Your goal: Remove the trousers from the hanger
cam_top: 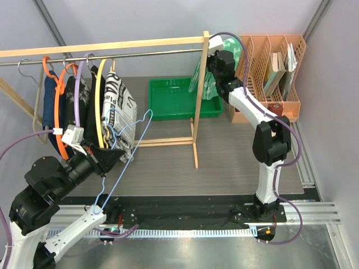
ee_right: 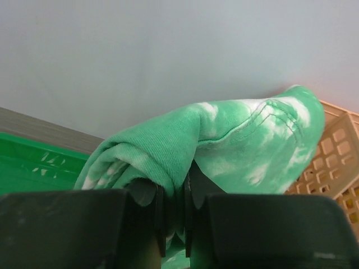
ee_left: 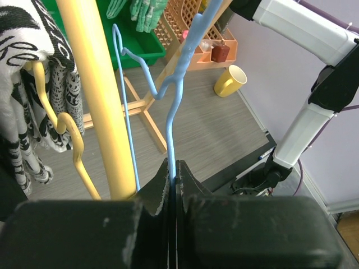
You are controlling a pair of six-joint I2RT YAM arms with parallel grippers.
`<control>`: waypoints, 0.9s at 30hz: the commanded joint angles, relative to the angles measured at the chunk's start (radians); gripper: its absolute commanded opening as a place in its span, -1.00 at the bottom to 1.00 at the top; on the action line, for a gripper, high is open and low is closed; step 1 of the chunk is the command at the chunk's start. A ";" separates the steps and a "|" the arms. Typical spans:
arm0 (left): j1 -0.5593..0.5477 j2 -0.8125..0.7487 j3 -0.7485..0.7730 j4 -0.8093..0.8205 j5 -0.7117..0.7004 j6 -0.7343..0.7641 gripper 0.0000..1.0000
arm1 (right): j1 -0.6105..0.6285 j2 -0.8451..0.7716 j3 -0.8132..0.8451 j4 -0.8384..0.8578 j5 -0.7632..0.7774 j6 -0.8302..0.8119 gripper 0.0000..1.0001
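The green, white-mottled trousers (ee_right: 247,140) hang bunched from my right gripper (ee_right: 174,185), which is shut on a fold of the cloth. In the top view that gripper (cam_top: 215,56) is up beside the rack's right post, with the trousers (cam_top: 203,78) dangling behind it over the tray's right end. The thin light blue wire hanger (cam_top: 134,147) is bare and slants across the left front of the table. My left gripper (cam_top: 124,158) is shut on its wire. In the left wrist view the hanger (ee_left: 171,134) rises straight out of the shut gripper (ee_left: 174,175), and the trousers (ee_left: 148,12) show far off.
A wooden rack with a metal rail (cam_top: 112,55) carries a yellow hanger (cam_top: 100,106), an orange hanger (cam_top: 56,140) and a newspaper-print garment (cam_top: 120,103). Its right post (cam_top: 196,134) stands mid-table. Behind are a green tray (cam_top: 174,98) and orange organisers (cam_top: 269,67). A yellow mug (ee_left: 230,81) stands nearby.
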 commanded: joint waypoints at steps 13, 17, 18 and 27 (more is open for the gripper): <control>-0.004 0.025 -0.006 0.068 -0.006 -0.014 -0.99 | -0.122 -0.182 -0.078 0.043 -0.103 0.140 -0.98; -0.004 0.025 -0.021 0.095 0.025 -0.023 -0.99 | -0.160 -0.273 -0.117 0.019 -0.142 0.131 -0.98; -0.004 0.028 -0.025 0.099 0.026 -0.025 -0.99 | -0.160 -0.288 -0.123 0.018 -0.142 0.120 -0.98; -0.004 0.038 -0.007 0.111 0.048 -0.031 -1.00 | -0.173 -0.371 -0.080 -0.042 -0.186 0.140 -0.98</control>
